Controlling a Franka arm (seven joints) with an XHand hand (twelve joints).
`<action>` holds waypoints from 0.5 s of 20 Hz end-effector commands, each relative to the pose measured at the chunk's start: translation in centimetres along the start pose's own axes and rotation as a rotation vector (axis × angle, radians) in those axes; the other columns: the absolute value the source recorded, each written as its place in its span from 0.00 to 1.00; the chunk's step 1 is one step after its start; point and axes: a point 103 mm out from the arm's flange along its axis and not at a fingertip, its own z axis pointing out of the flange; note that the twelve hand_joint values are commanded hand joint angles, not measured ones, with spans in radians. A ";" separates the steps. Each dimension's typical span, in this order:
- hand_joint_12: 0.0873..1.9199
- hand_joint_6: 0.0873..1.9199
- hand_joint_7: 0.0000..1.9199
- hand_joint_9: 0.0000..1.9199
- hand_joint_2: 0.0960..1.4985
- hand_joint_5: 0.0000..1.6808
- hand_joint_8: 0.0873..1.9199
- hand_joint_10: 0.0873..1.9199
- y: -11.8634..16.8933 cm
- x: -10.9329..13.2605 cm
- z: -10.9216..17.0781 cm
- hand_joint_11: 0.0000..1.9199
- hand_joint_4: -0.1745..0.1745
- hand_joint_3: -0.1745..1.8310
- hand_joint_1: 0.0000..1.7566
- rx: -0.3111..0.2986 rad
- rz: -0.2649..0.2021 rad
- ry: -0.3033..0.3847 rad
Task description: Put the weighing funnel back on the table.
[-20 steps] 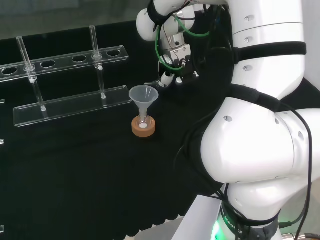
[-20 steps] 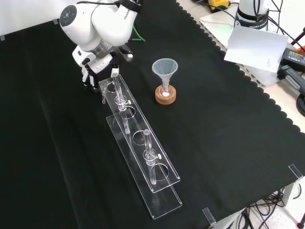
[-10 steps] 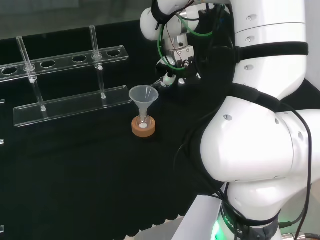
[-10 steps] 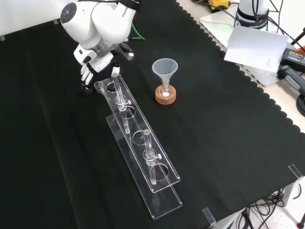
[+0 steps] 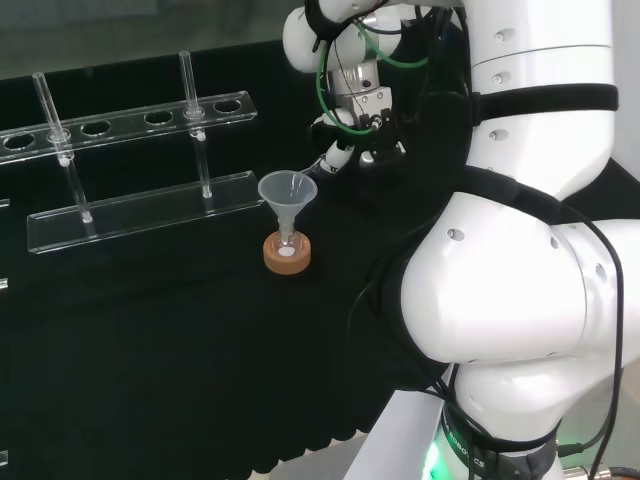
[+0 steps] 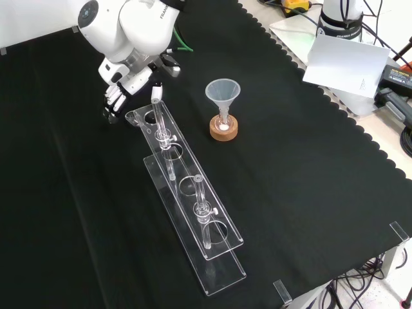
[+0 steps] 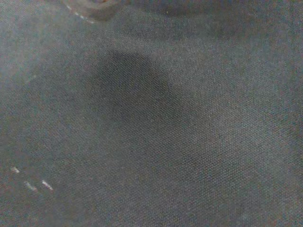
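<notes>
The weighing funnel [image 6: 132, 117], a small clear piece, lies on the black cloth at the far end of the clear rack [image 6: 193, 212] in the front view. My hand [image 6: 117, 90] hangs just above and to its left, with its fingers [image 6: 111, 107] relaxed and pointing down, apart from the piece. In the head view the hand [image 5: 358, 108] is up by the arm's white links, one finger [image 5: 336, 160] stretched toward the cloth. The wrist view looks down on bare black cloth [image 7: 156, 132].
The big funnel [image 6: 223, 92] stands in a small flask on a cork ring [image 6: 223, 129], right of the hand in the front view. The clear rack [image 5: 140, 205] holds two glass tubes [image 6: 201, 206]. Papers and cables lie beyond the cloth's scalloped edge [image 6: 322, 96].
The hand has let go of the weighing funnel, which now lies by the rack's end. The hand has shifted slightly, without rising, in the front view.
</notes>
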 end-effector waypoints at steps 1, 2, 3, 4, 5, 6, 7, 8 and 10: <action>0.70 0.00 0.01 0.11 0.58 0.14 0.23 0.33 -3.2 0.0 -2.6 0.08 0.44 0.00 0.46 -0.078 0.008 0.007; 0.70 0.00 0.01 0.11 0.58 0.15 0.24 0.33 -3.8 0.1 -3.0 0.08 0.45 0.00 0.46 -0.086 0.011 0.007; 0.70 0.00 0.01 0.12 0.58 0.15 0.24 0.33 -4.4 0.1 -3.5 0.08 0.45 0.00 0.46 -0.094 0.015 0.006; 0.70 0.00 0.01 0.12 0.58 0.15 0.25 0.33 -5.0 0.2 -4.0 0.08 0.45 0.00 0.46 -0.101 0.019 0.004; 0.70 0.00 0.01 0.12 0.58 0.16 0.25 0.33 -5.6 0.3 -4.4 0.08 0.45 0.00 0.46 -0.108 0.022 -0.002; 0.70 0.00 0.01 0.12 0.58 0.16 0.25 0.33 -6.3 0.4 -4.9 0.08 0.45 0.00 0.46 -0.116 0.027 -0.004; 0.70 0.00 0.02 0.12 0.58 0.16 0.25 0.33 -7.0 0.5 -5.3 0.08 0.45 0.00 0.46 -0.122 0.031 -0.005; 0.70 0.00 0.02 0.12 0.58 0.16 0.25 0.33 -7.6 0.7 -5.7 0.08 0.45 0.00 0.46 -0.128 0.036 -0.009; 0.70 0.00 0.02 0.13 0.58 0.17 0.26 0.33 -9.0 1.1 -6.6 0.09 0.45 0.00 0.46 -0.143 0.045 -0.014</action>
